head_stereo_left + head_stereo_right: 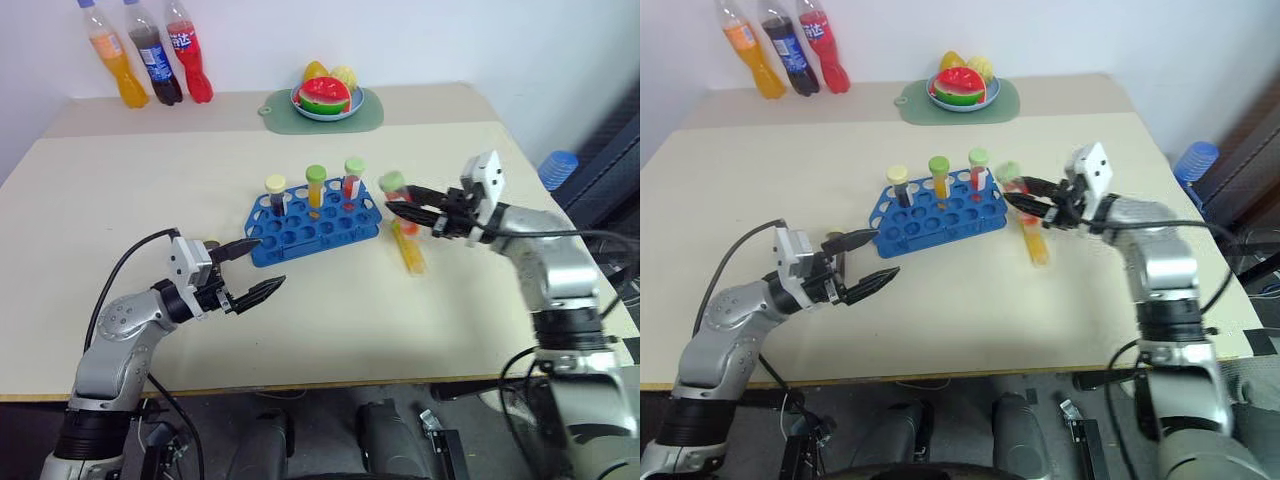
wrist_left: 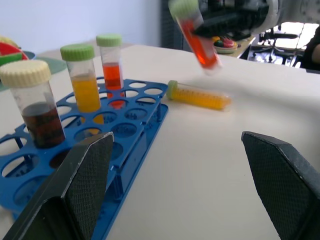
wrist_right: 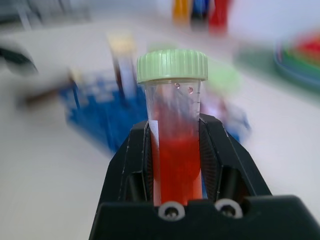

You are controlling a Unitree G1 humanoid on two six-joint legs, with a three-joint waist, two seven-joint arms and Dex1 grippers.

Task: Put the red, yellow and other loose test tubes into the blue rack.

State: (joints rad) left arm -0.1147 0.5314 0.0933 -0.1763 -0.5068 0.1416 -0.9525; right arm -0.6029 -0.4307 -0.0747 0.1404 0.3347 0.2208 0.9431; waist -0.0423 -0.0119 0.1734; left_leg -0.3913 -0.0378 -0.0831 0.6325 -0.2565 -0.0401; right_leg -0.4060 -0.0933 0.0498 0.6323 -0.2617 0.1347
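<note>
The right claw (image 1: pixel 400 208) is clamped on a red test tube (image 3: pixel 176 150) with a pale green cap, its two black fingers (image 3: pixel 216 155) pressed against the tube's sides, and holds it in the air just right of the blue rack (image 1: pixel 318 229). Seen from the head, that tube's cap end is nearest the rack, and in the left wrist view the tube hangs tilted above the counter (image 1: pixel 120 250).

The blue rack sits near the middle of the counter and carries three upright tubes along its far row: a dark brown tube (image 1: pixel 276 196) with a cream cap at the left, a yellow-orange tube (image 1: pixel 316 190) with a green cap in the middle, and a second red tube (image 1: pixel 352 181) with a pale green cap at the right. The remaining holes look empty.

One loose yellow tube (image 1: pixel 409 246) lies on its side on the counter just right of the rack, below the right claw (its cap end points toward the rack in the left wrist view).

The left claw (image 1: pixel 262 268) hovers over the counter just near and left of the rack's near-left corner, its fingers spread wide with nothing between them.

At the far edge of the counter, three soda bottles (image 1: pixel 150 55) stand at the left, and a plate of fruit (image 1: pixel 324 95) rests on a green mat (image 1: pixel 370 115) further right.
</note>
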